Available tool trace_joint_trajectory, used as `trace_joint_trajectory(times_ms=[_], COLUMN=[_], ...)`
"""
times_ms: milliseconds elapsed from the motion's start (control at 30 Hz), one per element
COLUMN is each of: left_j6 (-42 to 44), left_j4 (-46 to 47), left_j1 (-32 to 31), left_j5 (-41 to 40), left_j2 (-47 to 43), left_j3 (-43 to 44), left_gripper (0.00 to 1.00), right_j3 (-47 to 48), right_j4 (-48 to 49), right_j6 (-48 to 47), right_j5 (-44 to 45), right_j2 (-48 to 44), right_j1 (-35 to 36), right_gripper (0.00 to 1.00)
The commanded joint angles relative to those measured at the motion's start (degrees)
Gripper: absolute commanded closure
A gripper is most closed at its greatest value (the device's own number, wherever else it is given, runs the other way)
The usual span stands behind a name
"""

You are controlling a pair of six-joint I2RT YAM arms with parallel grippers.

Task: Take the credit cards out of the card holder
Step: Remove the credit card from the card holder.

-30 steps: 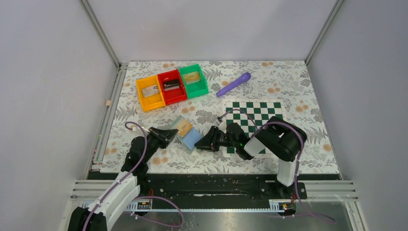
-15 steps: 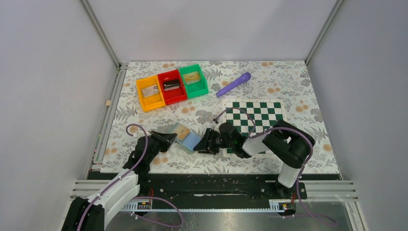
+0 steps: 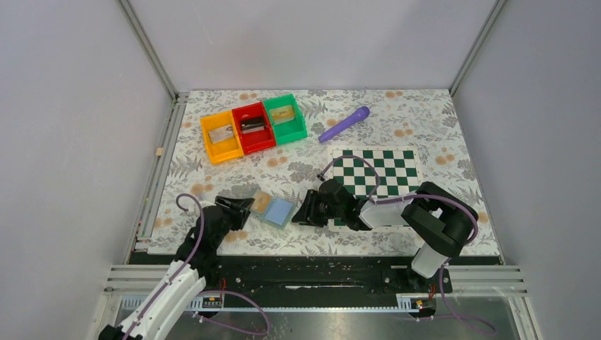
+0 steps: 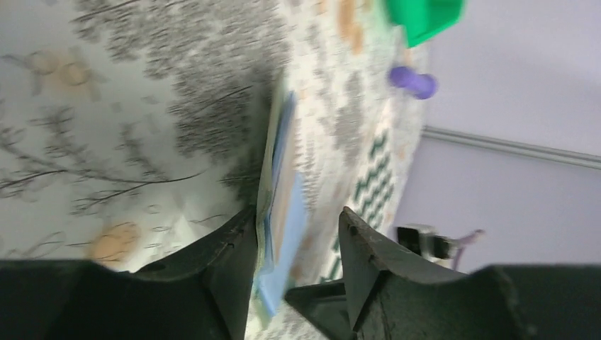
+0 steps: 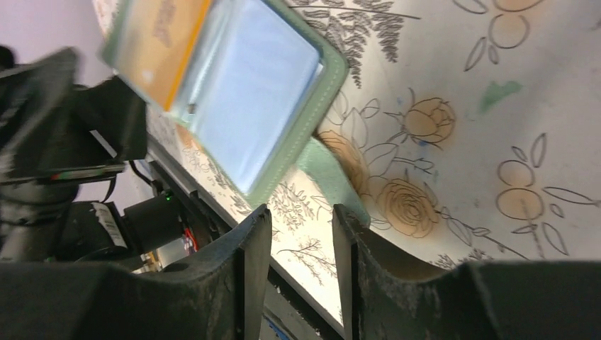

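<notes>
At the near edge of the flowered table point(image 3: 439, 134), the two arms reach in from 7 and 5 o'clock and meet low over the card holder point(image 3: 275, 210). The holder lies spread open, inner panels up, near the front of the table at about 7 to 8 o'clock from its middle.

The left gripper point(image 4: 294, 216) sits at the holder's 9 o'clock. Its fingers are apart, with the holder's edge between them and a gap on one side. The right gripper point(image 5: 301, 212) sits at the holder's 3 o'clock. Its fingers are also apart, and the holder's teal-green strap point(image 5: 329, 180) runs toward one fingertip without being pinched.

A tan credit card point(image 3: 261, 202) sits in the holder's 9 o'clock panel under a clear sleeve. The 3 o'clock panel shows plain light blue.

Farther back, the green-and-white chessboard point(image 3: 379, 168) lies at the holder's 2 o'clock. Beyond it, a purple stick point(image 3: 344, 123) lies at 1 o'clock. The orange bin point(image 3: 221, 136), red bin point(image 3: 253, 126) and green bin point(image 3: 285, 117) stand in a row at 11 to 12 o'clock.
</notes>
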Motion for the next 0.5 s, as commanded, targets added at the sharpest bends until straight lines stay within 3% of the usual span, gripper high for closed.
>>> trace_joint_trajectory(times_ms=[0, 133, 200, 467], left_j6=[-0.73, 3.54, 5.52, 10.0], left_j4=[-17.21, -20.19, -20.32, -15.71], left_j1=[-0.21, -0.18, -0.19, -0.17], left_j5=[-9.17, -11.79, -11.22, -12.05], left_j2=[-6.56, -4.51, -1.06, 4.87], left_j3=[2.47, 6.83, 8.56, 9.85], left_gripper=[0.52, 0.43, 0.43, 0.43], right_j3=[2.99, 4.2, 3.95, 2.67], right_j4=[-6.26, -7.25, -6.69, -6.96], right_j6=[-1.73, -0.59, 1.11, 6.62], right_j5=[5.3, 5.61, 6.15, 11.31], right_j2=[-2.23, -0.84, -0.62, -1.08], right_j1=[0.35, 0.48, 0.54, 1.97], right_gripper=[0.57, 0.54, 0.5, 0.51])
